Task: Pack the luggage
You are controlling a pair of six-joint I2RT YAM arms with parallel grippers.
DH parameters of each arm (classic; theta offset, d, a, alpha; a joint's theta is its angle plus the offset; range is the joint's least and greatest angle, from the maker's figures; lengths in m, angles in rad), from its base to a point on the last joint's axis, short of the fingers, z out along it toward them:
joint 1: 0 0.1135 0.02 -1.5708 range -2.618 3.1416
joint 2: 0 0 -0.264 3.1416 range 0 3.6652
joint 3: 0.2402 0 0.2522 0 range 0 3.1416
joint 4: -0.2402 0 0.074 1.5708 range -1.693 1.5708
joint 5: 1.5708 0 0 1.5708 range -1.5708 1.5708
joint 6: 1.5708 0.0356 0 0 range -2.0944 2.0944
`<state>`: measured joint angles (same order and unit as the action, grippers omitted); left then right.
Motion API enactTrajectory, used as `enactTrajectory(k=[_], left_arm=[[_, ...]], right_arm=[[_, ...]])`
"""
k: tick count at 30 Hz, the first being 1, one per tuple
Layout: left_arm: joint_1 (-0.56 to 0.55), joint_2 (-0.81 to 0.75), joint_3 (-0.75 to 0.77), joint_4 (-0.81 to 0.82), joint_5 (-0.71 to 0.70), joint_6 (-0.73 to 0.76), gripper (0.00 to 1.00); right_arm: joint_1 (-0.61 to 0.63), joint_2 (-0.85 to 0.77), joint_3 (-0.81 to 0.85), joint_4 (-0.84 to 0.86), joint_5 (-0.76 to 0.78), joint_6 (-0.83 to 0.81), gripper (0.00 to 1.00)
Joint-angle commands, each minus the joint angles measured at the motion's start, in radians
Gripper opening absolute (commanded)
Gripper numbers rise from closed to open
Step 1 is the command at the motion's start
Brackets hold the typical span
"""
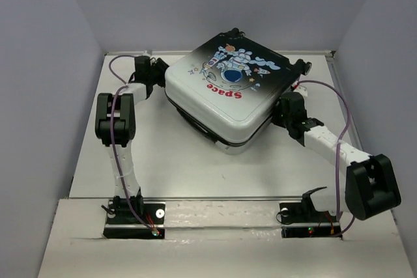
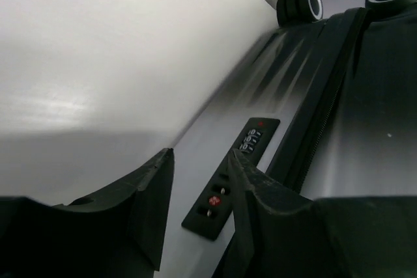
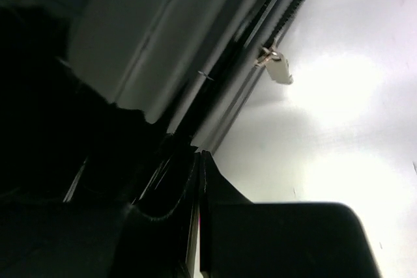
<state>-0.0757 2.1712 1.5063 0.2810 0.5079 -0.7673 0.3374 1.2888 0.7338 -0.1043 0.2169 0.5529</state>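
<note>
Hard-shell luggage (image 1: pixel 228 92) lies between left tool (image 2: pixel 202 177) and right tool (image 3: pixel 198 168).

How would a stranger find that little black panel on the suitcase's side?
Start at the luggage, the astronaut-printed case in the middle of the table. On its grey side wall in front of the left gripper, next to the zipper, sits the lock panel. It alone is a narrow black strip with number dials and a red-marked button.
</note>
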Motion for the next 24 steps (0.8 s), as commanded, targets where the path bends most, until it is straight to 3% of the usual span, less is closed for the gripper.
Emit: enactTrajectory(k=[1,9,14,18,21,22,24], left_arm=[[-0.029,-0.212,-0.39,0.334,0.029,-0.145,0.47],[-0.044,-0.533,-0.878,0.54,-0.132,-0.178,0.47],[-0.058,-0.832,-1.128,0.549,-0.21,-0.152,0.48],[-0.059,-1.085,-1.166,0.399,-0.259,-0.1,0.51],[-0.058,-1.318,-1.134,0.187,-0.339,-0.053,0.58],[-0.058,-1.425,-1.1,0.082,-0.362,-0.023,0.7],[-0.053,-1.505,-1.037,-0.023,-0.438,0.029,0.82]], right_arm=[[0.032,0.118,0.151,0.336,-0.357,-0.087,0.07],[0.032,0.231,0.317,0.339,-0.516,-0.056,0.08],[0.032,0.335,0.509,0.198,-0.579,-0.051,0.2],[0.032,0.351,0.611,0.106,-0.544,-0.079,0.3],[0.032,0.342,0.677,-0.017,-0.507,-0.113,0.49],[0.032,0.334,0.691,-0.084,-0.492,-0.135,0.56],[0.032,0.32,0.734,-0.167,-0.397,-0.159,0.57]])
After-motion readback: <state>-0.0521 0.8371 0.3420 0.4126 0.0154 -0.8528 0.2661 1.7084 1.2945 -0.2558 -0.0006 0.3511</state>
